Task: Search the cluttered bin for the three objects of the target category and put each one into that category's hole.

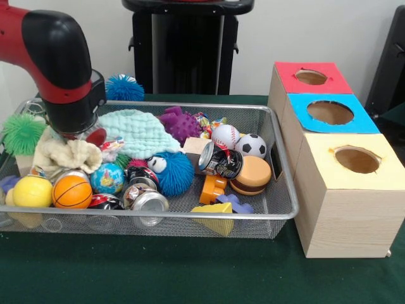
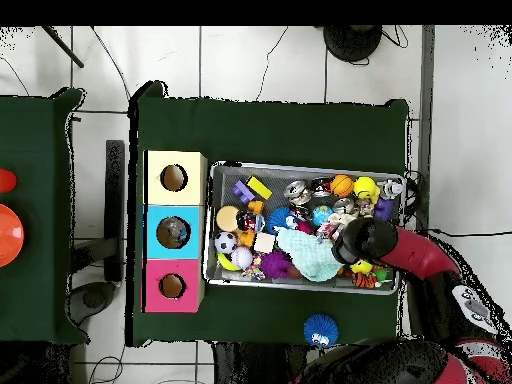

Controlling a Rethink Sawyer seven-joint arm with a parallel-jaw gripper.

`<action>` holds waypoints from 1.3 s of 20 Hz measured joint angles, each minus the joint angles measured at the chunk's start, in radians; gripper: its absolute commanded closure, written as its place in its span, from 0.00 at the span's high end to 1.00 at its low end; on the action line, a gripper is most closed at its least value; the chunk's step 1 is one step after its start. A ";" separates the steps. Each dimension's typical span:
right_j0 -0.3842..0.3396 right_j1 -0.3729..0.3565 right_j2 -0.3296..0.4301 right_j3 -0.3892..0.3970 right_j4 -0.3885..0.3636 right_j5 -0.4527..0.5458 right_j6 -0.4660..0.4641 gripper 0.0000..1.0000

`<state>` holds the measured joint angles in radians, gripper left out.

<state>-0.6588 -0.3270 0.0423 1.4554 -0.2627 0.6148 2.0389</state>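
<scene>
A wire mesh bin (image 1: pixel 286 166) (image 2: pixel 300 168) holds mixed clutter. In it are a baseball (image 1: pixel 225 135), a soccer ball (image 1: pixel 251 145), a basketball (image 1: pixel 71 191), a yellow ball (image 1: pixel 32 191) and a globe ball (image 1: pixel 106 178). Drink cans (image 1: pixel 220 159) (image 1: pixel 149 202) lie among them, along with a mint cloth (image 1: pixel 136 131) (image 2: pixel 308 255) and a beige cloth (image 1: pixel 66 155). My gripper (image 1: pixel 80 130) (image 2: pixel 350 246) is down in the bin's left rear part in the front view, at the beige cloth, which hides its tips. Three boxes with round holes stand beside the bin: red (image 1: pixel 311 77) (image 2: pixel 172 286), blue (image 1: pixel 330 112) (image 2: pixel 173 232), yellow (image 1: pixel 357 159) (image 2: pixel 174 178).
A blue spiky ball (image 1: pixel 124 87) (image 2: pixel 320 329) lies on the green cloth outside the bin. Inside are also a purple spiky toy (image 1: pixel 179 123), a blue fuzzy toy with eyes (image 1: pixel 171 171), a green spiky ball (image 1: pixel 22 133), a toy burger (image 1: pixel 252 175) and yellow and purple blocks (image 1: pixel 218 215).
</scene>
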 measured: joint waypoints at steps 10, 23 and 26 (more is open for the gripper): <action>0.077 -0.006 -0.048 0.007 -0.026 -0.102 0.000 0.00; 0.205 -0.076 -0.088 0.096 -0.070 -0.265 0.000 0.00; 0.206 -0.096 -0.086 0.112 -0.070 -0.265 0.000 0.00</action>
<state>-0.4528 -0.4235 -0.0438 1.5673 -0.3331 0.3500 2.0389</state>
